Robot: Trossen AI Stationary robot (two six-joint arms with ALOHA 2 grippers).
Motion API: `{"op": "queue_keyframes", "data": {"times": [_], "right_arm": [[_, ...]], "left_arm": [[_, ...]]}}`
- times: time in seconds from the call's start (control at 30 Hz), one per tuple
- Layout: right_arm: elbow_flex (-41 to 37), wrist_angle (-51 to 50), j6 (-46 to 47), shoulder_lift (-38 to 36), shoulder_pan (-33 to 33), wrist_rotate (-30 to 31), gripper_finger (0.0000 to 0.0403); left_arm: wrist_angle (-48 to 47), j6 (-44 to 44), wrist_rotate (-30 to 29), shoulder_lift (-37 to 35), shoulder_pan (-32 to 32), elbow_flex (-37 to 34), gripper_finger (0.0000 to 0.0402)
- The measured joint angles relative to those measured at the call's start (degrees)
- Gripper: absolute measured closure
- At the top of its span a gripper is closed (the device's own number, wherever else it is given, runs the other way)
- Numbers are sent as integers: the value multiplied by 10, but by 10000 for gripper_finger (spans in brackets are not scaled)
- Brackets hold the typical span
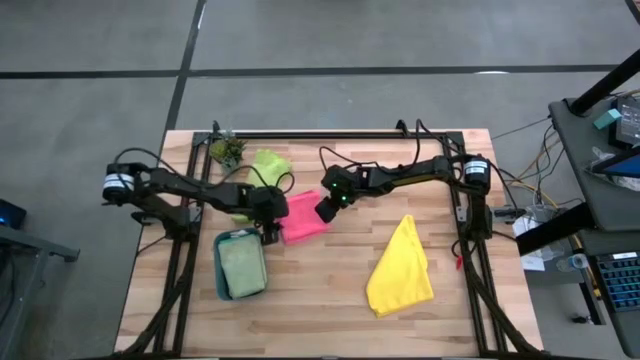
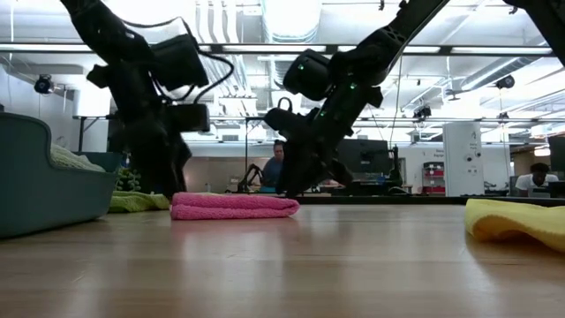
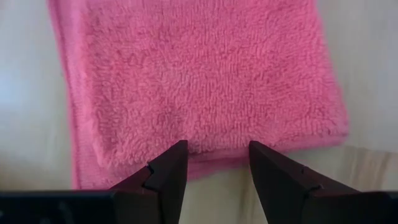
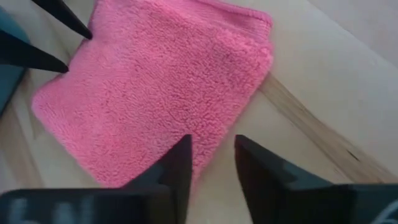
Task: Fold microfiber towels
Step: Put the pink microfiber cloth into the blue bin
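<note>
Pink towel (image 1: pixel 303 217) folded, both claws (image 1: pixel 271 231) (image 1: pixel 326 211) flanking, open

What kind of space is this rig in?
Likely a lab or open workshop: bare ceiling ducts, a person at a desk beyond the table, and a cabled equipment bench.

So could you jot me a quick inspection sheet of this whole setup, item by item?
Surface: wooden table, bare at the near edge.
Job's things: pink towel folded flat at the centre; yellow towel loosely heaped to the right; lime green towel crumpled at the back; pale sage green towel folded inside the teal tray.
Clutter: small potted plant at the back left.
Grippers: left gripper open at the pink towel's edge; right gripper open at its opposite edge; neither holds it.
Cables: black cables loop along both arms.
Surroundings: desks, screens and seated people behind the table.
</note>
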Motion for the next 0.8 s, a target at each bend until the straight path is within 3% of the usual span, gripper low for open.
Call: {"op": "queue_keyframes", "data": {"times": [0.2,0.37,0.53,0.8], "right_arm": [[-6,20,17,0,0,0,209],[-22,53,36,0,0,0,159],[-47,95,59,1,0,-1,138],[-84,186,92,19,1,-8,137]], "left_arm": [[12,0,0,25,0,0,244],[15,0,0,30,0,1,244],[15,0,0,32,0,1,244],[27,0,0,33,0,0,244]]}}
